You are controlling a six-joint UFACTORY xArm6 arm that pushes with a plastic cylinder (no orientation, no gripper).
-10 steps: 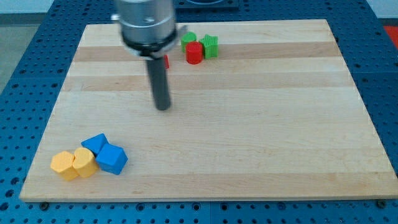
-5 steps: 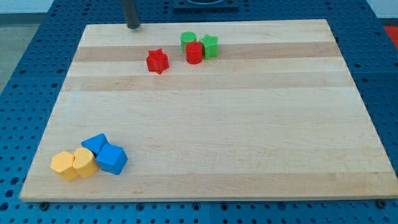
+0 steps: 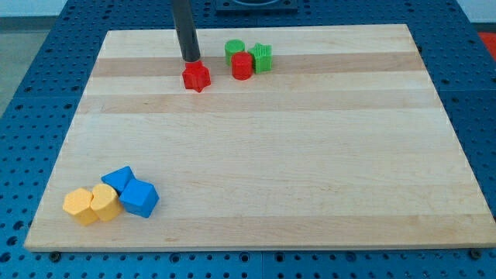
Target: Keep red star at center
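Note:
The red star (image 3: 197, 77) lies on the wooden board (image 3: 256, 155) near the view's top, left of the board's middle. My tip (image 3: 191, 59) stands just above the star, at its top-left edge, touching it or nearly so. The dark rod rises from there out of the view's top.
A red cylinder (image 3: 242, 66), a green cylinder (image 3: 234, 51) and a green ridged block (image 3: 263, 57) cluster to the star's right. Two blue blocks (image 3: 118, 179) (image 3: 140, 198) and two yellow blocks (image 3: 105, 201) (image 3: 80, 207) sit at the bottom left.
My tip went from mid-board below the star up to the top edge, then came down to the star's top side. The blocks have not visibly moved.

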